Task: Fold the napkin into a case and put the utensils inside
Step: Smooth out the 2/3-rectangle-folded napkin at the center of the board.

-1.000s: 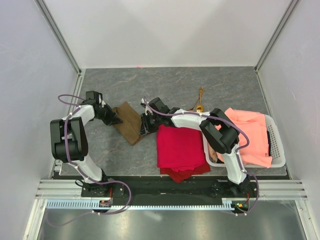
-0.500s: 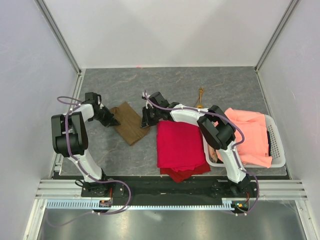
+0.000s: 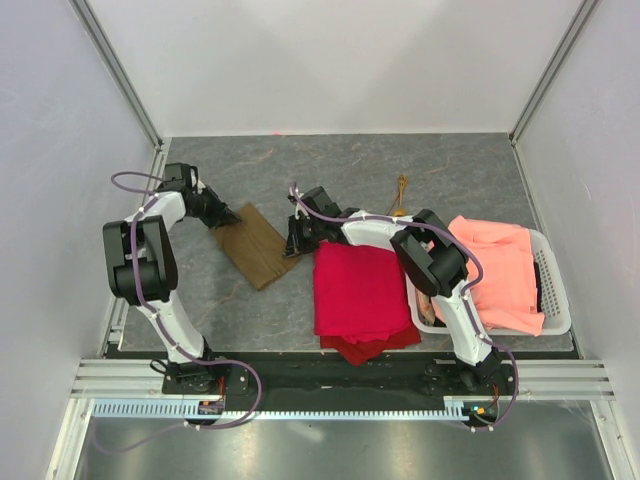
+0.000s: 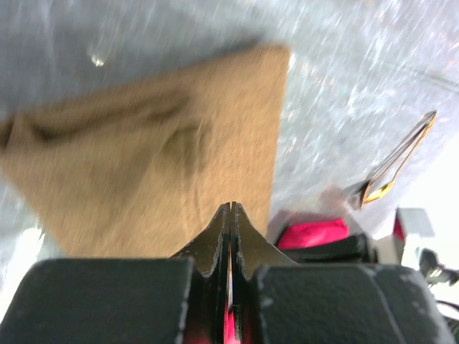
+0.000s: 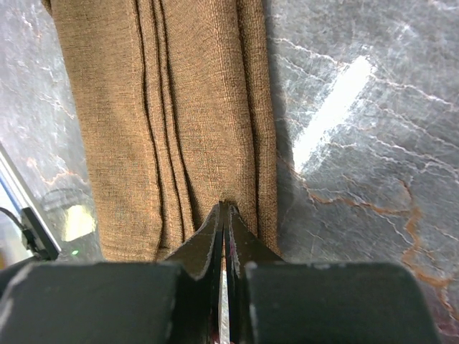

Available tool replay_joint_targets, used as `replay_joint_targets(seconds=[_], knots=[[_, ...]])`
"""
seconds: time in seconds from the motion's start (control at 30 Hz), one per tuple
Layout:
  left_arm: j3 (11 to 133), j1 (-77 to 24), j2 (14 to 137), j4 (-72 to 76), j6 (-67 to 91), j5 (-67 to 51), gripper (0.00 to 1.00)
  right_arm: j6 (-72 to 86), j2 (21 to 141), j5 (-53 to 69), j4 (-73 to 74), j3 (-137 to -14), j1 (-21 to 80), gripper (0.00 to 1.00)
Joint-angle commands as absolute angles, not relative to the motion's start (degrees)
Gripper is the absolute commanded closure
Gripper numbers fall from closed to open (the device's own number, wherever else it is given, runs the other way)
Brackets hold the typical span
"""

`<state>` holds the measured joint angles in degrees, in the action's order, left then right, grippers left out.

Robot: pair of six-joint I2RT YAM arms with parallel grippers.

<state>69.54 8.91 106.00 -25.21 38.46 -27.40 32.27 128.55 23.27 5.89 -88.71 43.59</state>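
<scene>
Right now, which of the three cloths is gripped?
The olive-brown napkin, pinched at one end by the right fingers. The red cloth lies free; the salmon-orange cloth sits in the white basket.

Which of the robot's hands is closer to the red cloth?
Right. The right hand pinches the napkin at its end just beside the red cloth; the left hand hovers empty over the opposite end, farther away.

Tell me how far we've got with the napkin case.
Done: the napkin is folded into a narrow, layered band on the table. In hand: only the right jaws are shut on one of its ends; the left jaws are empty above it. Left: it doesn't look like a finished case yet, and the gold utensils lie bare on the table farther back, not yet inside.
</scene>
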Motion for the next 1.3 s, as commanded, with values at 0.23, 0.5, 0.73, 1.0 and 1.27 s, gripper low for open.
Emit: replay_joint_targets(seconds=[0.23, 0.5, 0.73, 1.0, 1.27], knots=[[78.7, 8.7, 116.6, -29.2, 36.9, -21.3, 0.96, 39.6, 125.7, 25.7, -3.3, -79.5, 44.9, 0.99], [78.0, 7.1, 107.6, -30.4, 32.7, -21.1, 0.84, 42.6, 121.3, 27.2, -5.2, -77.6, 49.2, 0.99], [69.2, 6.2, 89.8, -30.5, 30.7, -22.4, 0.7, 37.1, 115.9, 25.0, 1.3, -80.0, 49.1, 0.8], [63.9, 6.9, 90.6, -31.2, 30.1, -23.6, 0.87, 36.8, 121.5, 29.6, 1.6, -89.3, 51.8, 0.71], [65.2, 11.8, 95.8, -34.6, 24.9, -24.3, 0.92, 45.2, 133.0, 33.0, -6.2, -99.5, 54.9, 0.79]])
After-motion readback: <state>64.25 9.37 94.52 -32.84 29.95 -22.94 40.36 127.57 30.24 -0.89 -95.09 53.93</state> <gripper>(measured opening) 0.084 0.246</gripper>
